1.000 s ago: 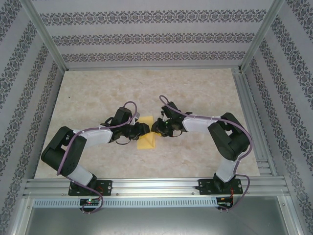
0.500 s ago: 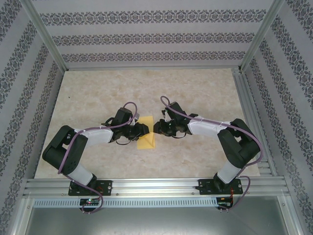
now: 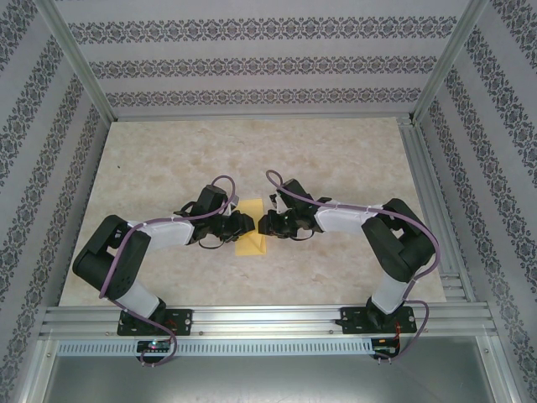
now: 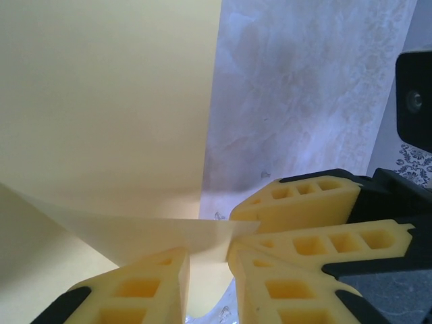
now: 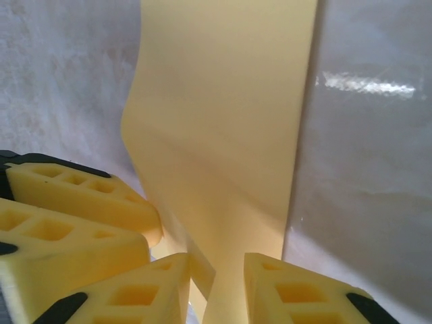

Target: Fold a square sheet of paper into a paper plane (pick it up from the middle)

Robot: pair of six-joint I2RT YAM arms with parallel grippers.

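Sheet of paper (image 3: 252, 242) (image 4: 108, 101) (image 5: 223, 101): yellow-orange and plain, lying on the counter at the centre of the top view. From there it looks like a narrow rectangle with its lower end clear of both arms.
Left gripper (image 3: 245, 222) (image 4: 209, 260): just left of centre in the top view, at the sheet's left edge. Its fingers stand slightly apart. At the bottom of the left wrist view, a lifted flap of the sheet runs into the narrow gap between them.
Right gripper (image 3: 263, 223) (image 5: 216, 283): just right of centre, facing the left gripper, tips close together over the sheet. Its fingers stand slightly apart, and a raised strip of the sheet dips between them at bottom centre of the right wrist view.
Counter (image 3: 336, 159) (image 4: 304, 88) (image 5: 371, 169): pale and marbled.
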